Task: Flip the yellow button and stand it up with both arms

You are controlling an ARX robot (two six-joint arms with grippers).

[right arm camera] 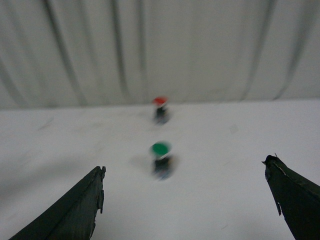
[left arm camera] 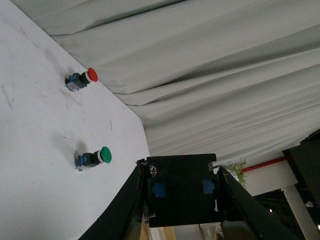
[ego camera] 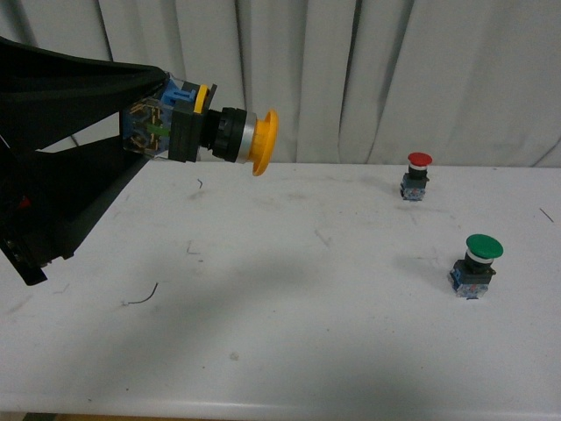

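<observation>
Front, left gripper: we see it clamped on the yellow button.
Front, yellow button: it lies sideways in the air at the left, clear of the table, cap pointing right.
Front, others: the red button and green button stand upright at the right, apart.
Left wrist: we see the button's black body pinched between both fingers.
Right wrist: blurred; the right gripper is spread wide and holds nothing.

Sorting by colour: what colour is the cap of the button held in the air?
Its round mushroom cap is orange-yellow, clearest in the front view.
</observation>
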